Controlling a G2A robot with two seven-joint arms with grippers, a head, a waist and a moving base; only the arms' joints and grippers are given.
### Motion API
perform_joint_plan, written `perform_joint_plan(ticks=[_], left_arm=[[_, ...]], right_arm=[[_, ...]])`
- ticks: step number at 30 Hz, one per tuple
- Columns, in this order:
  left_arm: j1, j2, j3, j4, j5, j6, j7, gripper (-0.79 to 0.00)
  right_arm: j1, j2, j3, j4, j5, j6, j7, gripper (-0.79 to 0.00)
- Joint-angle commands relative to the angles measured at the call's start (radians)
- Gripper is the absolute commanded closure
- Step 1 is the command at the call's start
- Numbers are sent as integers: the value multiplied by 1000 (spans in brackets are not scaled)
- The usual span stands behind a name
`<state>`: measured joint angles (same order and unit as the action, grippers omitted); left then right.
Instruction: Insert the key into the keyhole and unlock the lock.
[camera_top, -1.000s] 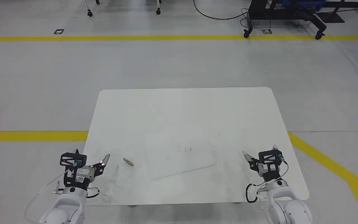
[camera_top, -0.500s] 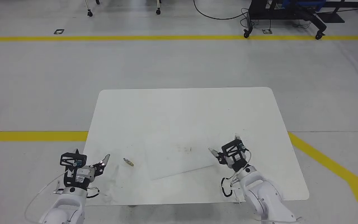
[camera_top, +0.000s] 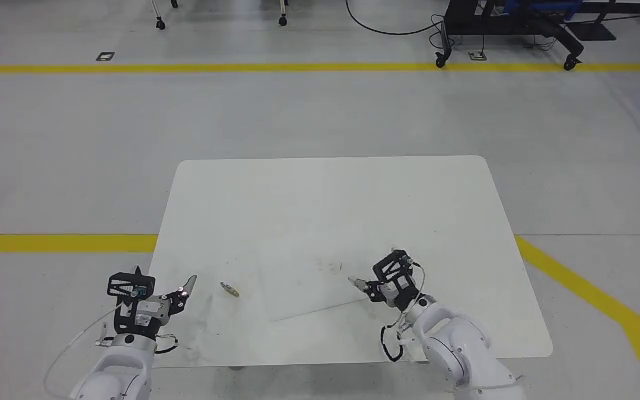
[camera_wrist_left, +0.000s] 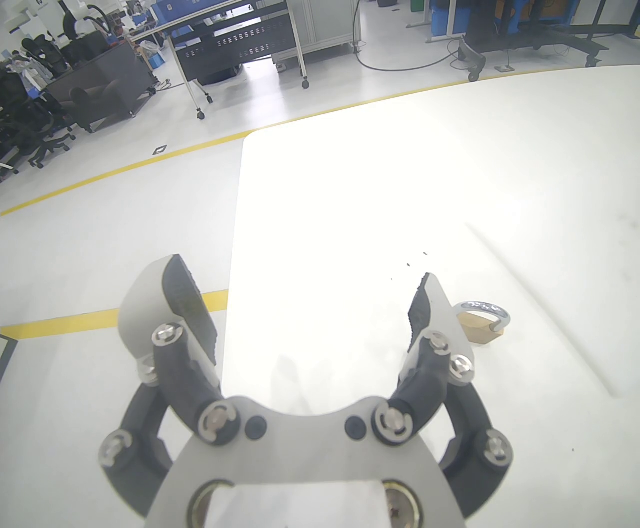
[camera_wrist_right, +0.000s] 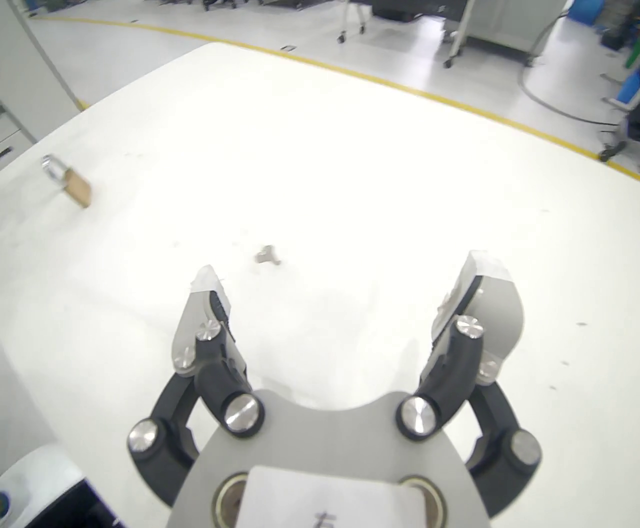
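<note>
A small brass padlock (camera_top: 230, 290) with a steel shackle lies on the white table (camera_top: 400, 200) near the front left. In the left wrist view the padlock (camera_wrist_left: 482, 325) sits just beyond one fingertip of my left gripper (camera_wrist_left: 300, 275), which is open and holds nothing. My left gripper (camera_top: 170, 290) hangs at the table's front-left corner. A small silver key (camera_wrist_right: 266, 256) lies flat on the table, a short way ahead of my right gripper (camera_wrist_right: 345, 270), open and low over the table. My right gripper (camera_top: 366, 278) is at front centre. The padlock (camera_wrist_right: 75, 187) lies farther off.
A thin flat sheet (camera_top: 320, 285) lies on the middle of the table, and its raised edge (camera_wrist_left: 525, 300) runs past the padlock. The table's front edge (camera_top: 300, 362) is close to both arms. Yellow floor lines and wheeled carts stand beyond the table.
My right arm has swung left from the table's front-right corner to the front centre, toward the key. The left arm and the padlock have not moved.
</note>
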<state>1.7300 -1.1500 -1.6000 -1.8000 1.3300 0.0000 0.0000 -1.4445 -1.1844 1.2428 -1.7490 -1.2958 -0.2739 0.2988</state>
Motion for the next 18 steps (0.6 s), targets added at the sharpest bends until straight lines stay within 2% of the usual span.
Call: perform_joint_plan(ticks=[1, 2, 3, 4, 5, 6, 8, 9, 12, 18], left_arm=[[0, 0, 0, 0, 0, 0, 0, -785], [0, 0, 0, 0, 0, 0, 0, -785], [0, 0, 0, 0, 0, 0, 0, -785], [0, 0, 0, 0, 0, 0, 0, -785], [0, 0, 0, 0, 0, 0, 0, -785], [0, 0, 0, 0, 0, 0, 0, -785], [0, 0, 0, 0, 0, 0, 0, -785], [0, 0, 0, 0, 0, 0, 0, -785], [0, 0, 0, 0, 0, 0, 0, -785], [0, 0, 0, 0, 0, 0, 0, -785]], right_arm=[[22, -4, -34, 0, 23, -27, 92, -785], [31, -6, -49, 5, 48, -36, 130, -631], [43, -8, -57, 8, 69, -36, 159, -573], [53, -11, -63, 16, 96, -29, 180, -585], [64, -14, -70, 27, 126, -22, 201, -699], [80, -17, -75, 40, 147, -9, 217, -643], [109, -24, -91, 69, 176, 22, 236, -456], [121, -28, -98, 82, 202, 30, 238, -391], [156, -36, -118, 118, 248, 35, 236, -342], [207, -48, -149, 161, 266, 72, 232, -311]])
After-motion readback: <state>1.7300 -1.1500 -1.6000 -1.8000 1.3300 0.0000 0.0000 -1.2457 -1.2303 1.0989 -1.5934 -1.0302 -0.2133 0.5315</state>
